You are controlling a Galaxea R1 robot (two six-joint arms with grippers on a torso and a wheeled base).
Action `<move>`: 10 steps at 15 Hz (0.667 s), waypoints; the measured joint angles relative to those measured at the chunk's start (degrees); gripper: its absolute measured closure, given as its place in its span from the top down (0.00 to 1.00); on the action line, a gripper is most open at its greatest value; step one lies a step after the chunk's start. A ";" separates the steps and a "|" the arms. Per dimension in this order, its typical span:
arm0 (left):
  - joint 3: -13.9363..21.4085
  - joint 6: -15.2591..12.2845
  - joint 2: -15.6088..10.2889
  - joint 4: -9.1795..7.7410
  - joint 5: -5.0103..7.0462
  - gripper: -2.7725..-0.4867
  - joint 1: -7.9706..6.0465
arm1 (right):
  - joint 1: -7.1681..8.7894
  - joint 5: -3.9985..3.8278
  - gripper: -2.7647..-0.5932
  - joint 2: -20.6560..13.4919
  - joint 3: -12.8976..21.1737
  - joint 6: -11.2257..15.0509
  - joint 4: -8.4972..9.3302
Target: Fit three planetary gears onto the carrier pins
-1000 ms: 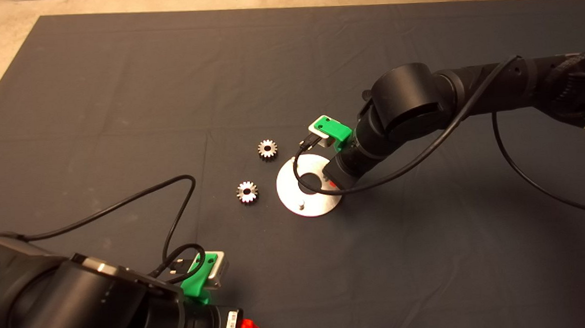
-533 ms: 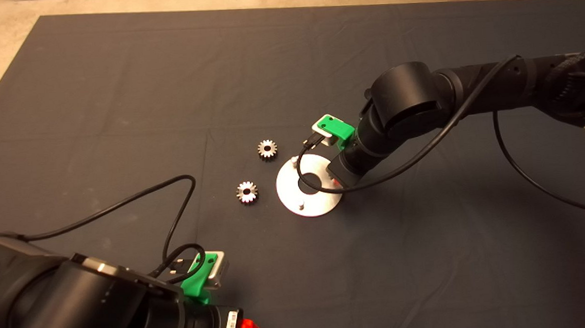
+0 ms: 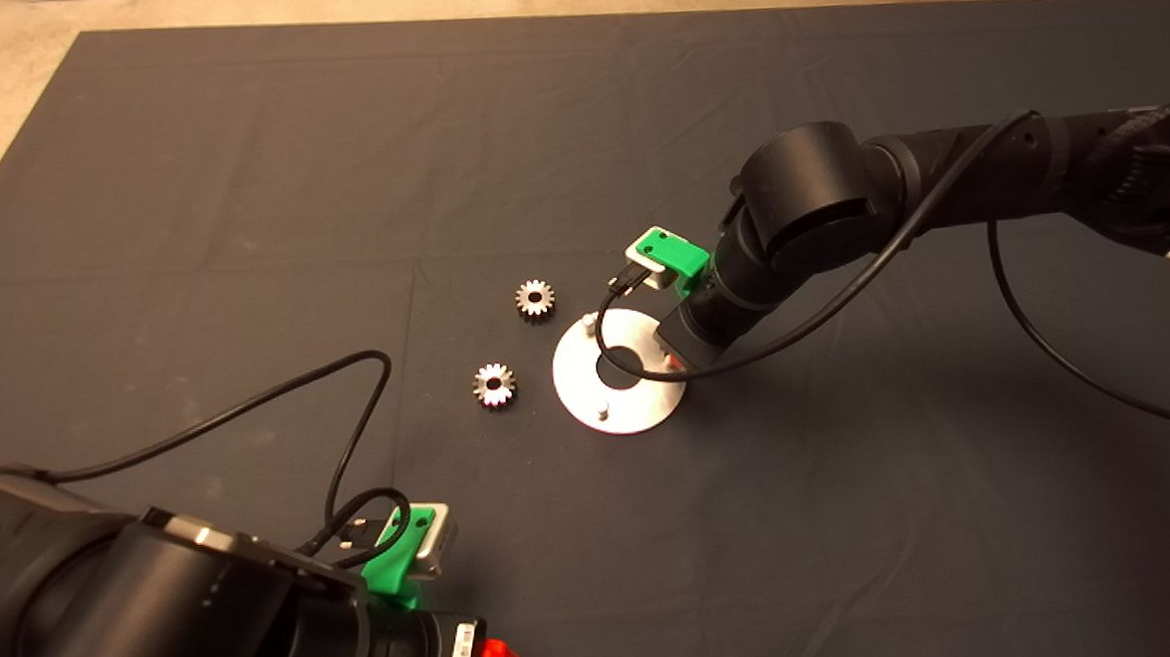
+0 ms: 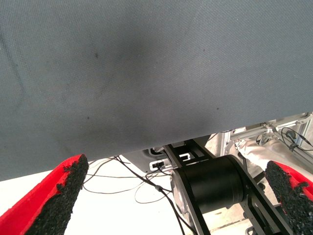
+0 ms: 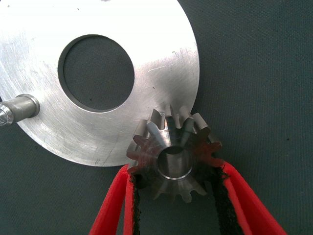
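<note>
Steel toothed gear [image 5: 173,156] clamped in right hand [image 5: 174,196] at silver disc [image 5: 161,73] rim; step: seating gear 1. Next: align bore over pin [image 5: 17,110]. Left hand [image 4: 176,188] parked, fingers apart.

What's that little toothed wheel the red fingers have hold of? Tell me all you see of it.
The gear is small, of shiny steel, with blunt teeth all round, a raised hub and a round centre hole. The right gripper pinches it by its sides between black pads. It lies nearly flat over the edge of the silver disc, partly over the mat.
</note>
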 joint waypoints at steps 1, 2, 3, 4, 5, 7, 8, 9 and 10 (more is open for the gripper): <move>0.00 0.00 -0.02 0.00 0.00 0.93 -0.01 | -0.02 -0.06 0.10 -0.04 -0.02 0.00 0.00; 0.00 0.00 -0.02 0.00 0.00 0.93 -0.02 | -0.20 0.00 0.10 -0.01 -0.09 -0.02 0.00; 0.00 0.00 -0.02 0.00 0.00 0.93 0.00 | -0.63 0.06 0.10 -0.01 -0.33 -0.02 0.04; 0.00 -0.02 -0.02 0.00 0.05 0.93 -0.02 | -0.88 -0.02 0.10 -0.01 -0.44 -0.02 0.05; 0.00 0.00 -0.02 0.00 -0.02 0.93 -0.02 | -0.88 0.09 0.10 0.05 -0.69 -0.04 0.09; 0.00 -0.02 -0.02 0.00 0.00 0.93 -0.02 | -0.88 -0.13 0.10 0.13 -0.72 -0.16 0.09; 0.00 -0.01 -0.02 0.00 0.00 0.93 -0.02 | -0.88 -0.11 0.10 0.13 -0.72 -0.21 0.09; 0.00 -0.02 -0.02 0.00 0.00 0.93 -0.02 | -0.88 -0.06 0.10 0.13 -0.72 -0.18 0.09; 0.00 -0.02 -0.02 0.00 0.00 0.93 -0.02 | -0.88 -0.06 0.10 0.13 -0.72 -0.18 0.09</move>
